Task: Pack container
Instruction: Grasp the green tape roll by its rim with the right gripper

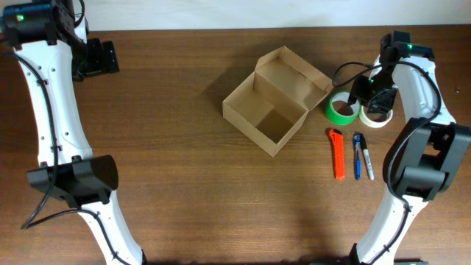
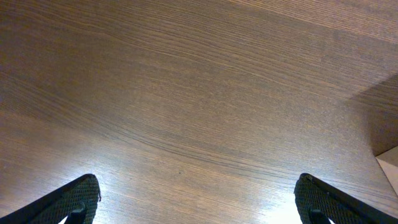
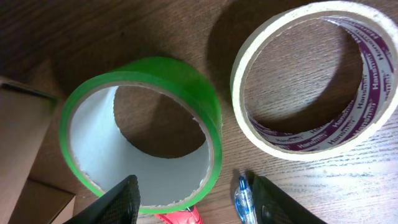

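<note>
The container (image 1: 274, 109) is an open tan cardboard box with its flap lid raised at the back, at the table's middle; its edge shows at the left of the right wrist view (image 3: 18, 149). A green tape roll (image 1: 340, 109) (image 3: 143, 130) and a white tape roll (image 1: 377, 116) (image 3: 317, 81) lie to its right. My right gripper (image 1: 368, 92) (image 3: 196, 202) is open above the green roll's right wall, holding nothing. My left gripper (image 1: 103, 57) (image 2: 196, 202) is open and empty over bare wood at the far left.
An orange utility knife (image 1: 338, 153), a blue pen (image 1: 357, 154) and a dark marker (image 1: 366, 162) lie in a row in front of the tape rolls. The knife's tip (image 3: 180, 218) and the pen's tip (image 3: 244, 200) show between my right fingers.
</note>
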